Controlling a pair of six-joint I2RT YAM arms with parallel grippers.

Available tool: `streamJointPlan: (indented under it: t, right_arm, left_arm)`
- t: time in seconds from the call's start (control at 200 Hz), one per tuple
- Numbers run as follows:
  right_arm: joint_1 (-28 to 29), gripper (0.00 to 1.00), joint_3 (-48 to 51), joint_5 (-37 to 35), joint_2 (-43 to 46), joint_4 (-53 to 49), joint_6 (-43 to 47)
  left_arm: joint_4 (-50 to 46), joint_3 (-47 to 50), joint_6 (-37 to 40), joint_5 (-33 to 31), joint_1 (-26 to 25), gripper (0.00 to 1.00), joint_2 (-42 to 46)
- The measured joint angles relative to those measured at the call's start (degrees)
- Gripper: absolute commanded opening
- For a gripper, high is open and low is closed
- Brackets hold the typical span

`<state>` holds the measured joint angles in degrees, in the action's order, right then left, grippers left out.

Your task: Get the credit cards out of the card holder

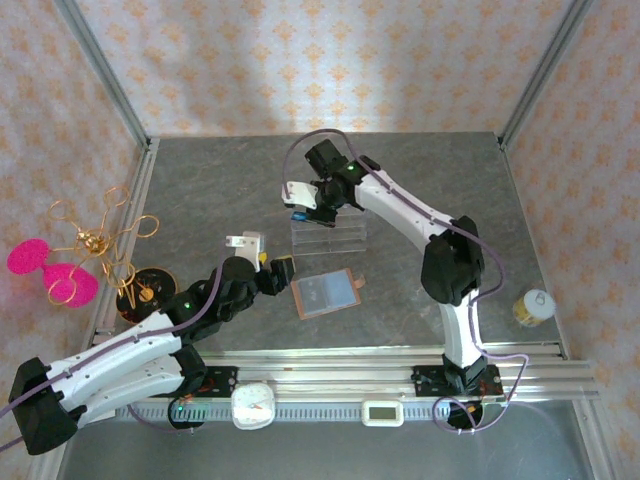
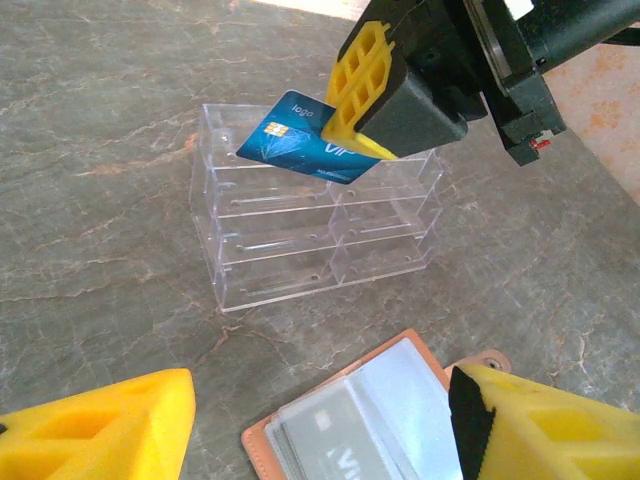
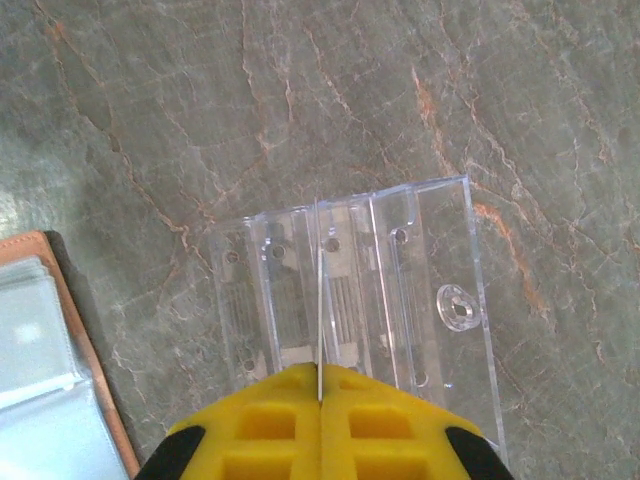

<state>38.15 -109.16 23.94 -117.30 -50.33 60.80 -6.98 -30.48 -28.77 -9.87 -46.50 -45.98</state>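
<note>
Blue credit card is out of the holder, pinched at one short end by the right pincer. The jaws are closed narrow on it. The card hangs tilted over the top tier of the clear acrylic rack, chip corner pointing away from the pincer. In the right wrist view it's edge-on, roughly in line with a middle slot. Can't tell if it touches the rack.

Card holder lies open flat on the table, just on the arm-base side of the rack and not touching it. It has a tan leather border and a closing tab on the right. A second card shows through its clear sleeve.

Left pincer is spread wide with nothing in it, and its yellow fingers straddle the holder in its own view. From the top camera it sits just beside the holder's left edge. Can't tell if it touches the holder.
</note>
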Motion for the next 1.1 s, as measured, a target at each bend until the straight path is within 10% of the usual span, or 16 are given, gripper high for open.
streamJointPlan:
  t: [1.096]
  right_arm:
    - [-2.73, 0.00, -6.99, 1.86, -7.69, -2.80, 5.49]
  left_arm:
    - [0.35, 0.33, 0.79, 1.03, 1.29, 0.69, -1.57]
